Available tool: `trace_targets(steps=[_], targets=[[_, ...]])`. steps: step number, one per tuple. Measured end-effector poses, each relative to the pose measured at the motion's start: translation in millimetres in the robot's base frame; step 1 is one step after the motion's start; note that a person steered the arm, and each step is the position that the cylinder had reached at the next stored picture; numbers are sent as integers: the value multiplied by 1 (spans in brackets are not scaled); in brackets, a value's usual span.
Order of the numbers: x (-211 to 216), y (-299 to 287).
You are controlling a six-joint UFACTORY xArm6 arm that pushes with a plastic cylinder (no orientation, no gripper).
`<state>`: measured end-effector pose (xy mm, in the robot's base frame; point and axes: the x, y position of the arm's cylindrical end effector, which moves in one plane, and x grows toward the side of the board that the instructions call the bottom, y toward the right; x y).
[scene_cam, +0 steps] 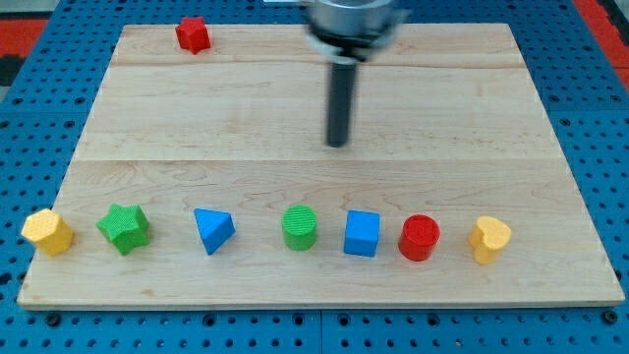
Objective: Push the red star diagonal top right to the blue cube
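Note:
The red star (194,34) sits near the view's top left of the wooden board (452,108). The blue cube (362,234) stands in a row of blocks near the view's bottom edge, right of centre. My tip (339,144) is at the end of the dark rod, in the middle of the board. It is well to the right of and below the red star, and above the blue cube. It touches no block.
The bottom row, from the view's left: a yellow block (47,232), a green star (125,228), a blue triangle (212,230), a green cylinder (300,228), then right of the cube a red cylinder (420,237) and a yellow heart (488,239).

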<state>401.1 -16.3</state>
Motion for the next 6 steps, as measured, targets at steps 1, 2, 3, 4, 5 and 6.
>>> trace_targets(steps=[1, 2, 3, 4, 5, 6], targets=[[-33, -105], [-78, -173], [-139, -199], [-194, -223], [-209, -206], [-180, -120]])
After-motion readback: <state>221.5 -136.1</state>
